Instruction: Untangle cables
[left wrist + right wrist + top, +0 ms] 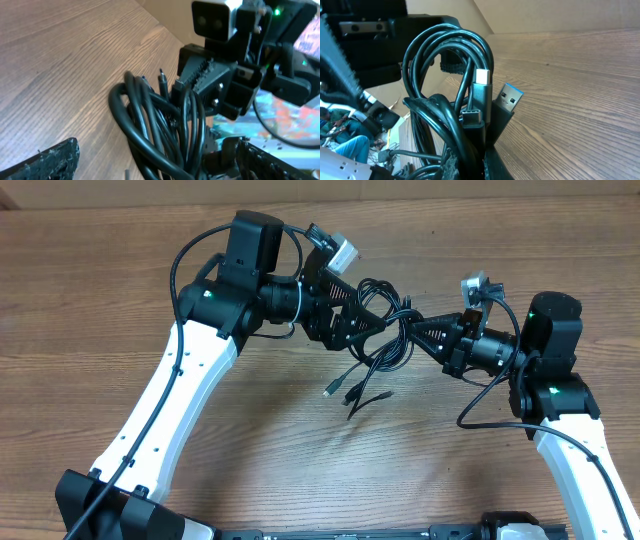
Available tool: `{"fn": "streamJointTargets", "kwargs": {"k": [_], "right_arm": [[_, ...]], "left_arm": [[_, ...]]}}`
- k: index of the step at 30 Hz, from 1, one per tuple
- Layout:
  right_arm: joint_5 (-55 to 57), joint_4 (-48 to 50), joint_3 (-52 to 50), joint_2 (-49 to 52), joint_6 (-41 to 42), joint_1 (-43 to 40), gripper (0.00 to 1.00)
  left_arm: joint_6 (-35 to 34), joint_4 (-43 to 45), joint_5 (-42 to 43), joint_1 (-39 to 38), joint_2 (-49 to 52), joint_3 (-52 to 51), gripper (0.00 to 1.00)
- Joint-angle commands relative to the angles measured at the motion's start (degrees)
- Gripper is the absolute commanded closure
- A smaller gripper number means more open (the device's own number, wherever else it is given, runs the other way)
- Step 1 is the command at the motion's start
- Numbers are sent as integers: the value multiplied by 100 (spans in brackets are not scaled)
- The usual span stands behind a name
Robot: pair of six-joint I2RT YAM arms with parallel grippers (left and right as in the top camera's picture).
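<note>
Two white-and-black robot arms point(170, 395) meet over a brown wood-grain worktop point(100, 260). One loose bundle of thin black cables point(385, 320) hangs between them, above the far middle of the worktop. The right fingers point(428, 336) are clamped together on the bundle. The left fingers point(50, 160) stand wide apart, one on each side of the loops, gripping nothing. I count three loose plug ends point(347, 392) trailing out on the near side. Open wood lies in front and to both sides.
</note>
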Motion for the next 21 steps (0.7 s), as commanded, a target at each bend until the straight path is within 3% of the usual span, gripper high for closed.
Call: {"fn": "streamJointTargets", "kwargs": {"k": [1, 11, 12, 14, 17, 19, 21], "right_arm": [[11, 31, 7, -15, 232, 11, 96], [7, 35, 7, -15, 417, 13, 96], [4, 35, 7, -15, 417, 13, 96], [-17, 35, 7, -15, 415, 13, 96], [-37, 26, 7, -15, 415, 13, 96], [-39, 26, 7, -15, 415, 13, 96], [-79, 26, 7, -15, 411, 13, 96]], "left_arm": [[813, -22, 83, -140, -149, 122, 0], [966, -280, -901, -424, -146, 122, 1], [966, -284, -997, -437, -146, 122, 7], [966, -280, -1137, -437, -146, 122, 31], [966, -238, -1250, -431, -146, 122, 83], [962, -166, -1257, -428, -146, 122, 94], [859, -74, -1250, -428, -146, 122, 96]]}}
